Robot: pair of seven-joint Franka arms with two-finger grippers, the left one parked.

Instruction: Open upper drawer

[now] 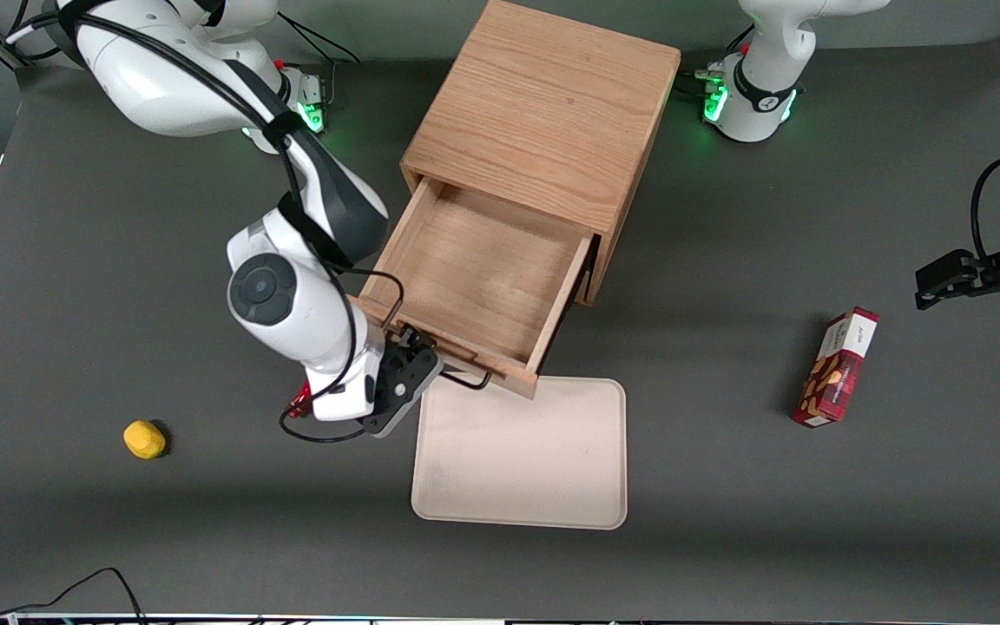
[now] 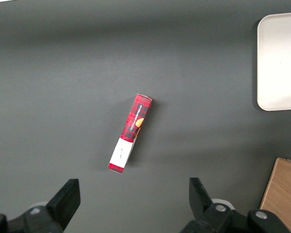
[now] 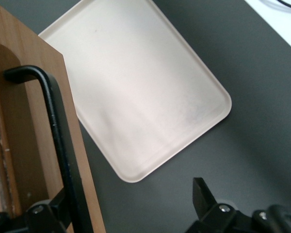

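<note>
The upper drawer (image 1: pixel 474 269) of the light oak cabinet (image 1: pixel 543 113) stands pulled well out, and its inside is bare wood. Its thin black wire handle (image 1: pixel 465 380) is on the drawer front, above the edge of the tray. My right gripper (image 1: pixel 420 349) is at the drawer front, at the handle's end toward the working arm. In the right wrist view the gripper (image 3: pixel 131 194) is open wide. The handle (image 3: pixel 53 126) runs close beside one finger (image 3: pixel 43 213), and the other finger (image 3: pixel 203 199) is far off it over the table. The lower drawer is hidden under the upper one.
A beige tray (image 1: pixel 522 456) lies on the dark table just in front of the open drawer; it also shows in the right wrist view (image 3: pixel 136 82). A yellow lump (image 1: pixel 144 438) lies toward the working arm's end. A red carton (image 1: pixel 837 368) lies toward the parked arm's end.
</note>
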